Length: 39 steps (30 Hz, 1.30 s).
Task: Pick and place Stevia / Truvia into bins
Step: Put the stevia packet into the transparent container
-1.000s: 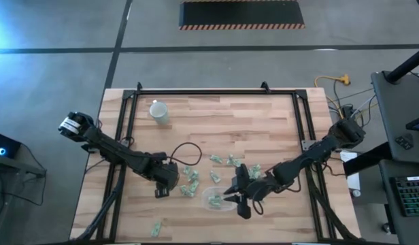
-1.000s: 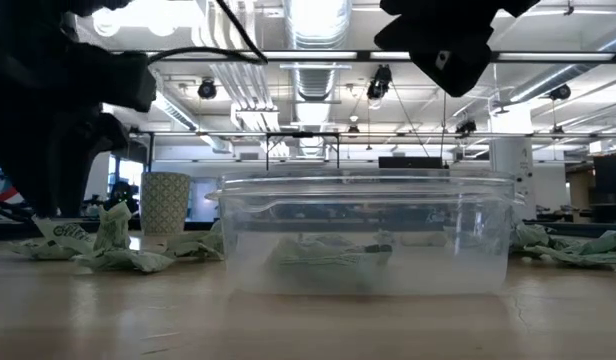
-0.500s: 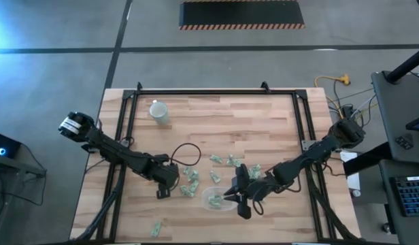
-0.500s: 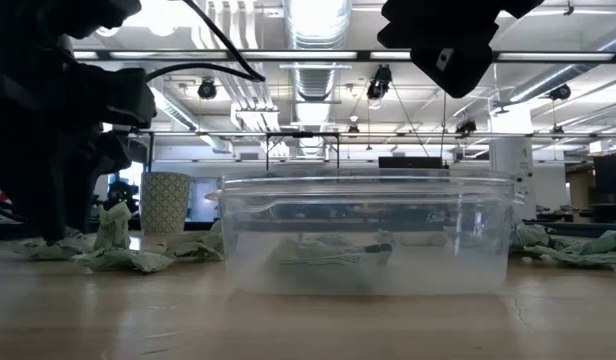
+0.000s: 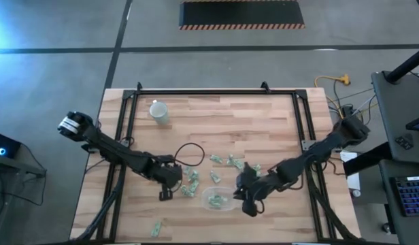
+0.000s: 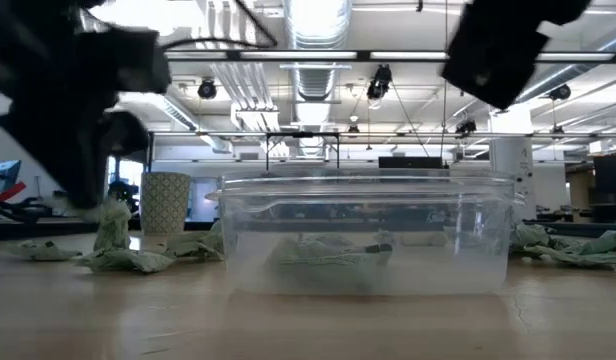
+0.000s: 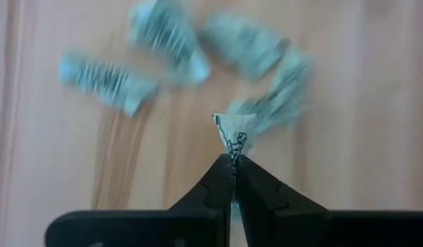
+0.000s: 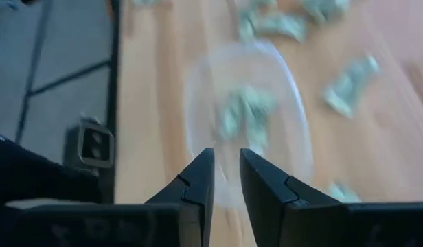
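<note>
Surface: wooden table (image 5: 216, 122), loose sachets (image 5: 231, 161) scattered.
Bin (image 5: 217, 199): clear, several sachets inside.
Left gripper (image 7: 233, 165): clenched on one sachet (image 7: 233, 130).
Right gripper (image 8: 226, 161): fingers slightly apart, empty.

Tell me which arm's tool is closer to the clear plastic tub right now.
The right tool: it hangs just beside the tub, at its right edge. The left tool is farther off to the tub's left, pinching a sachet.

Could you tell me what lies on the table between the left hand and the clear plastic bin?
In the high view, a few loose pale green and white paper sachets lie between the left hand and the shallow clear plastic bin.
</note>
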{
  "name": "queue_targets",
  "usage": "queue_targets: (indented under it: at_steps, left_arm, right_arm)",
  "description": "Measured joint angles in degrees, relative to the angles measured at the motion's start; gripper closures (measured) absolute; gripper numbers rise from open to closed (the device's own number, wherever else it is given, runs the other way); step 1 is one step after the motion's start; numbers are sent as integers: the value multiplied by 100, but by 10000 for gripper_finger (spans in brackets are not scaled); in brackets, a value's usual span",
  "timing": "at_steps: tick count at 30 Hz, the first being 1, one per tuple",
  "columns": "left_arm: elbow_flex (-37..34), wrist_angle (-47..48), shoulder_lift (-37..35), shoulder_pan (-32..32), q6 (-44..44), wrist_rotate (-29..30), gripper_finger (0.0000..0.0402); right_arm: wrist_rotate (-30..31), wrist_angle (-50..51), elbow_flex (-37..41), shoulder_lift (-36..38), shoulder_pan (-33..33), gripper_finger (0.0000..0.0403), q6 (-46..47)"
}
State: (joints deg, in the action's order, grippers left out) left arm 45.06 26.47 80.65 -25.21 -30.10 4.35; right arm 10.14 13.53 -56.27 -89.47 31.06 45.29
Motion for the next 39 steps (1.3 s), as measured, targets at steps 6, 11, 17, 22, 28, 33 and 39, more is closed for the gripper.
queue_targets:
  at_steps: [6,11,17,22,28,33,39]
  left_arm:
    - [363,-808,-55,0,407,-19,401]
    - [378,-2362,31,0,554,-33,401]
    - [378,-3536,529,48,561,123,401]
    - [504,-3953,1224,57,497,132,401]
    - [929,-3929,1852,61,494,91,401]
    - [1213,-3672,2040,85,569,89,400]
    - [1317,-3188,1957,90,940,99,354]
  right_arm:
    - [59,1432,-72,666,272,344,410]
    - [485,2831,-29,1080,498,344,743]
    - [722,3185,375,1213,707,344,830]
    - [729,3174,735,1266,880,344,913]
    - [497,2995,1061,1366,1118,344,1030]
    - [436,2495,1230,1331,1292,344,1154]
    - [480,1181,1545,1124,1334,337,1173]
